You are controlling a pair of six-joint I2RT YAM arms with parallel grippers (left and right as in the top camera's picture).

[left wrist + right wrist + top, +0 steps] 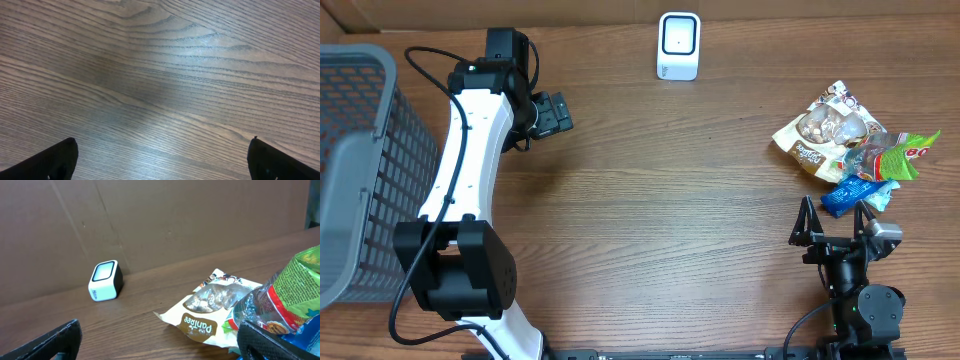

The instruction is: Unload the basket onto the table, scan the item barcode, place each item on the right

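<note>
Overhead, the snack packets point(835, 135) lie heaped at the right, just beyond the right gripper point(835, 222), whose fingers stand wide apart on nothing. The white scanner point(678, 45) sits at the far middle, and the left gripper point(552, 113) hangs between it and the grey basket point(380, 170), its fingers likewise spread over the bare table point(160, 75).

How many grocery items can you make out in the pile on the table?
3: a beige snack bag at the back, a green packet on its right, a blue packet in front. They overlap, so more may be hidden.
</note>
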